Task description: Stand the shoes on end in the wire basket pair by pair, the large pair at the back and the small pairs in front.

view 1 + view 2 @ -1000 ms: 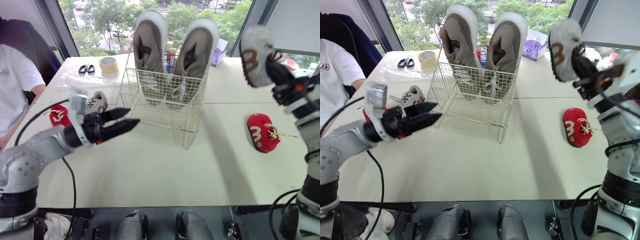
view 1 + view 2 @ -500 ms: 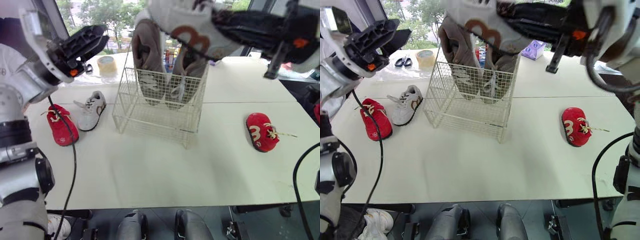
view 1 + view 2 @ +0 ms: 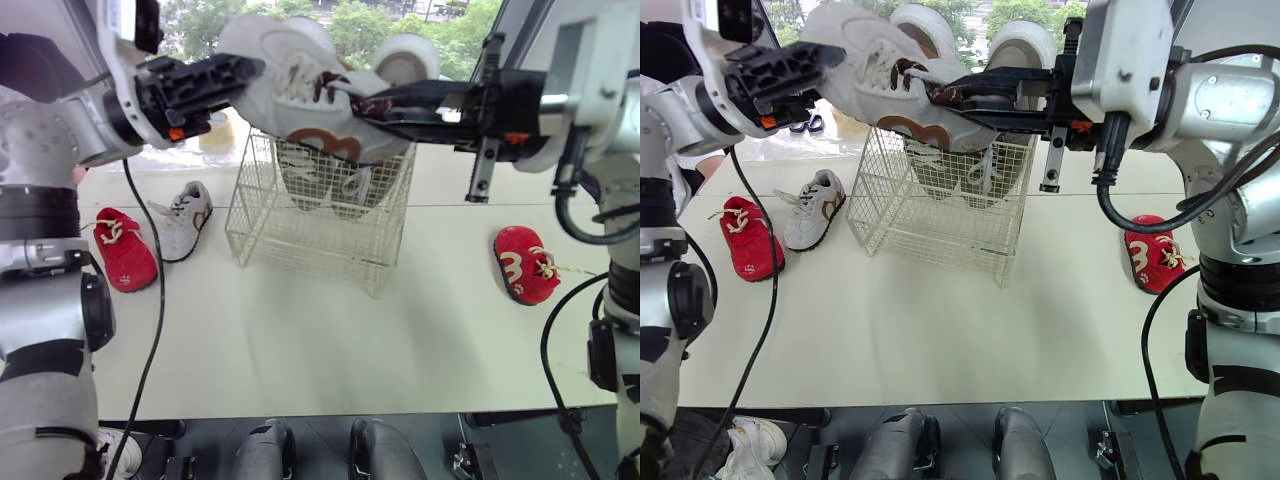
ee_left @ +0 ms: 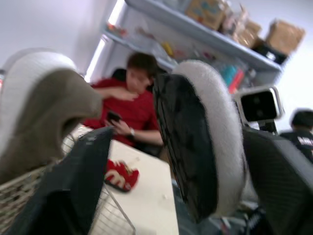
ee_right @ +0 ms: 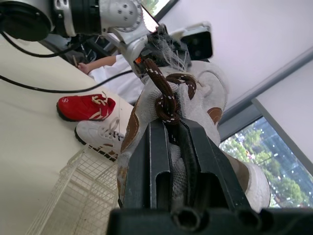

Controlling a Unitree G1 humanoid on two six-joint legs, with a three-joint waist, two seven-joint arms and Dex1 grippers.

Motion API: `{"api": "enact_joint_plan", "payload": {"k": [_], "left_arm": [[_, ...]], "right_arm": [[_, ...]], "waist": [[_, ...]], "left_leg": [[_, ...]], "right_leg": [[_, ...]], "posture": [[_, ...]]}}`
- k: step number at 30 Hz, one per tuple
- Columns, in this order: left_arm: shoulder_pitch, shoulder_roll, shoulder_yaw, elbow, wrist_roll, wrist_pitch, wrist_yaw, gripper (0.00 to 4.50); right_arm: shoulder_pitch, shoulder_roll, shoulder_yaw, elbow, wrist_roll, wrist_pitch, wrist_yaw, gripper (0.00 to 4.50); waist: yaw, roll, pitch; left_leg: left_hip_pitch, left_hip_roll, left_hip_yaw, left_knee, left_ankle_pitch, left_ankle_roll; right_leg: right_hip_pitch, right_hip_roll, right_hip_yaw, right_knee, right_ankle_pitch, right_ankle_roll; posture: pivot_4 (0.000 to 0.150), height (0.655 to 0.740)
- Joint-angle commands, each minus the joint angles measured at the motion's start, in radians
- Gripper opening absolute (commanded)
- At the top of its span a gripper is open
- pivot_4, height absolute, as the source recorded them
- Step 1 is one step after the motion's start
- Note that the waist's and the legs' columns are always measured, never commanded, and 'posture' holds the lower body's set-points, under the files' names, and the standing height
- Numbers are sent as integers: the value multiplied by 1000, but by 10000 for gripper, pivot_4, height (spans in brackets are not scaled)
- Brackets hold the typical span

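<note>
A small white shoe (image 3: 300, 100) with brown laces and a brown "3" hangs above the wire basket (image 3: 310, 228). My right gripper (image 3: 355, 103) is shut on its laced top, as the right wrist view shows around the gripper (image 5: 171, 132). My left gripper (image 3: 235, 72) is open at the shoe's other end. In the left wrist view the black sole (image 4: 195, 147) sits between its spread fingers (image 4: 73, 191). The large taupe pair (image 3: 405, 62) stands on end at the basket's back. On the table lie a second white shoe (image 3: 183, 218) and two red shoes (image 3: 122, 250) (image 3: 525, 263).
Scissors (image 3: 805, 125) and a tape roll (image 3: 213, 135) lie at the table's back left. A person in a white shirt (image 5: 110, 73) sits at the left side of the table. Both arms meet high over the basket.
My right gripper swung the white shoe leftward to above the basket. My left gripper rose to the shoe's free end.
</note>
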Motion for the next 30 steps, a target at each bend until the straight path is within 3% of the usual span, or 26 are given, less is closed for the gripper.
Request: {"api": "enact_joint_plan", "payload": {"k": [1,4,5,8,11,16,17,20,23,26,30], "left_arm": [[-49,2,11,37,46,-12,-63,21608],[-60,-13,26,48,66,-10,-76,5061],[-60,-19,35,46,71,-11,-69,1999],[-47,-36,88,23,52,9,-25,2029],[14,-71,222,-59,-30,43,116,2029],[132,-171,437,-248,-189,57,402,2029],[163,-218,488,-310,-240,24,484,2029],[229,-356,574,-466,-357,-77,691,2029],[269,-493,566,-584,-385,-206,806,2029],[296,-602,522,-648,-374,-315,864,2029],[330,-638,464,-672,-381,-371,885,2029]], "right_arm": [[-17,0,-32,-16,-14,-30,8,0],[-15,2,-32,-26,-18,-25,9,0],[-15,3,-32,-27,-20,-23,8,0],[-3,4,-28,-28,-38,-19,-4,0],[29,25,-95,-24,37,88,-91,12726],[86,85,-267,-13,232,277,-284,38108],[107,156,-332,-5,331,306,-393,43490],[165,380,-434,-10,603,348,-682,44899],[213,605,-395,-41,754,315,-844,44899],[226,790,-327,-47,782,264,-918,44899],[210,854,-271,-34,758,231,-926,44899]], "waist": [[-2,0,0],[-4,0,0],[-4,0,0],[-4,0,0],[-5,0,0],[-4,0,0],[-3,0,0],[0,-1,-1],[1,-1,-1],[1,0,0],[2,0,-1]], "left_leg": [[0,0,0,0,0,0],[0,0,0,0,0,1],[0,0,0,0,0,1],[0,0,0,0,0,1],[0,0,-1,0,0,0],[0,0,-2,1,0,-1],[0,0,-2,1,1,-1],[2,1,-4,1,1,-1],[2,0,-4,1,1,-2],[1,0,-4,1,1,-2],[1,-1,-3,1,1,-1]], "right_leg": [[0,0,0,0,0,0],[0,0,0,0,0,0],[0,0,0,1,0,0],[0,0,0,1,0,0],[0,0,0,1,0,0],[0,-2,0,2,0,0],[0,-2,0,2,0,0],[3,-2,0,2,1,0],[3,-3,0,2,1,-1],[2,-2,0,3,1,-1],[2,-1,-1,2,1,-1]], "posture": [[1500,7400],[1500,7400],[1500,7400],[1500,7400],[1500,7400],[1500,7400],[1500,7400],[1500,7400],[1500,7400],[1500,7400],[1500,7400]]}}
